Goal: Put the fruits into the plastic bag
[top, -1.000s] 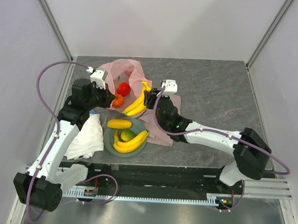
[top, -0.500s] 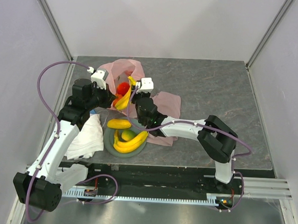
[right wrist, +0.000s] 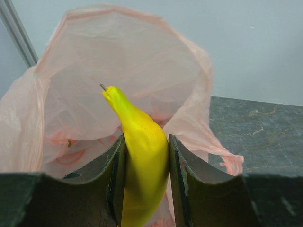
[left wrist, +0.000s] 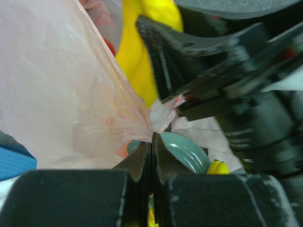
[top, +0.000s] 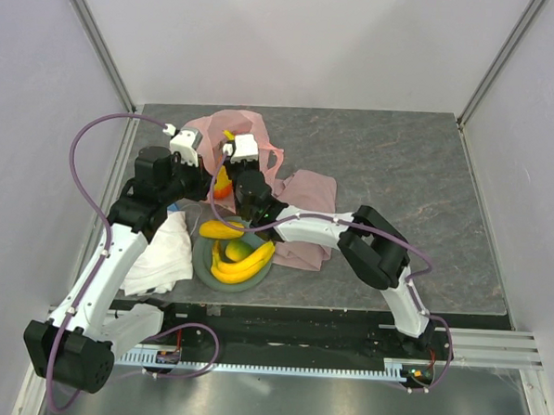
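Observation:
The pale-pink plastic bag (top: 247, 129) lies open at the back left. My left gripper (top: 202, 178) is shut on the bag's near edge (left wrist: 142, 124) and holds the mouth up. My right gripper (top: 231, 168) is shut on a bunch of yellow bananas (right wrist: 137, 127) in the bag's mouth (right wrist: 118, 71). An orange tangerine (top: 220, 191) shows just below them; the red fruit is hidden. On the grey-green plate (top: 203, 261) lie a second banana bunch (top: 248, 265), a yellow oblong fruit (top: 220, 230) and a small green-yellow fruit (top: 239, 250).
A dusty-pink cloth (top: 307, 192) lies right of the bag under my right arm. A white cloth (top: 163, 248) lies left of the plate beside my left arm. The plate's rim (left wrist: 187, 150) shows under my left fingers.
My right arm has swung left, carrying the bananas from over the pink cloth into the bag's mouth. My left gripper has held still on the bag.

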### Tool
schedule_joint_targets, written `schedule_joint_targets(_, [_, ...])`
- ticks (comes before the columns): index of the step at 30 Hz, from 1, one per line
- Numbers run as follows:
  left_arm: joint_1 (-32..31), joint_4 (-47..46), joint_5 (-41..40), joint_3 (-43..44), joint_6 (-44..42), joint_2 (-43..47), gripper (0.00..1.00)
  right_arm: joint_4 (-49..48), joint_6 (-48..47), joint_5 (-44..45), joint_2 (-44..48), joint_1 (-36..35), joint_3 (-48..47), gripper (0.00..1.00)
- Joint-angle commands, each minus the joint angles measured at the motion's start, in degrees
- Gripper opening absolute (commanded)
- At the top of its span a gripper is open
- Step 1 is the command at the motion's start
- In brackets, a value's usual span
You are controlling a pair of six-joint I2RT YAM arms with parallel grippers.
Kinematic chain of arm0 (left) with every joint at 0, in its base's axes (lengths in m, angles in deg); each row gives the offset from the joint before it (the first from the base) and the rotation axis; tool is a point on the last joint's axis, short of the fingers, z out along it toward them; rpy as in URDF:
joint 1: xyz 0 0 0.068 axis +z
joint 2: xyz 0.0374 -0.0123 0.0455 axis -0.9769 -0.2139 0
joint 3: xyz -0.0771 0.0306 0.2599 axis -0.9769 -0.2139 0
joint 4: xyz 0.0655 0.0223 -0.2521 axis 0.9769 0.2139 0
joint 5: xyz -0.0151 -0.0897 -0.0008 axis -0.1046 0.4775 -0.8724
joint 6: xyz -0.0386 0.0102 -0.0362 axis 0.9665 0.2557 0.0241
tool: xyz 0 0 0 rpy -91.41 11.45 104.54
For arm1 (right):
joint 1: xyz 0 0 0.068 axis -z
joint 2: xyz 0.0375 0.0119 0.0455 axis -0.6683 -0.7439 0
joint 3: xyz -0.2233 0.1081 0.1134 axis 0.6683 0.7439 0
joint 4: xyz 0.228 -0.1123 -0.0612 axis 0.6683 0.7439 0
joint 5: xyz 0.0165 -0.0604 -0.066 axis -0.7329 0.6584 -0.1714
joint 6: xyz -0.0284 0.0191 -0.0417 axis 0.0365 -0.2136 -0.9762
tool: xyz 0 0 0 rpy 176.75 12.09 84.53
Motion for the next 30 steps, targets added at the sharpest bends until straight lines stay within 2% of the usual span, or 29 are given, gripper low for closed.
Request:
schedule_joint_targets(1, [-0.43,-2.20,0.41,0.06,0.97,1.22,0.01,2.78,-1.00,-5.51,-2.72,0.22,-6.57,0.00])
schedule_joint_targets(6, [-0.60,-2.20,0.33,0.06,0.97,1.22,0.02,8.41,4.97,-15.55,-5.27,0.75,-9.74,0.00])
schedule_joint_targets(10, [-0.78,-2.20,0.32,0.06,0.97,1.40,0.02,18.40,10.33,-20.91,-10.26,2.24,-17.64,0.00])
schedule_joint_targets(14, [-0.87,-2.11,0.15,0.06,0.97,1.49,0.01,24.32,15.00,-27.50,-14.14,3.74,-23.71,0.00])
schedule_joint_targets(18, [-1.04,-2.11,0.24,0.14,0.88,1.49,0.02,28.36,16.23,-29.09,-16.87,4.36,-28.02,0.05])
schedule_joint_targets(23, [-1.13,-2.11,0.06,0.14,0.88,1.66,0.02,30.12,17.55,-29.27,-18.63,4.62,-28.64,0.14])
schedule_joint_targets(27, [-1.22,-2.11,0.06,0.06,0.88,1.57,0.01,33.46,17.82,-29.80,-20.47,4.97,-31.19,0.16])
schedule_joint_targets(30, [-1.22,-2.20,0.06,0.14,0.88,1.57,0.02,33.55,17.99,-30.41,-20.48,4.97,-30.75,0.24])
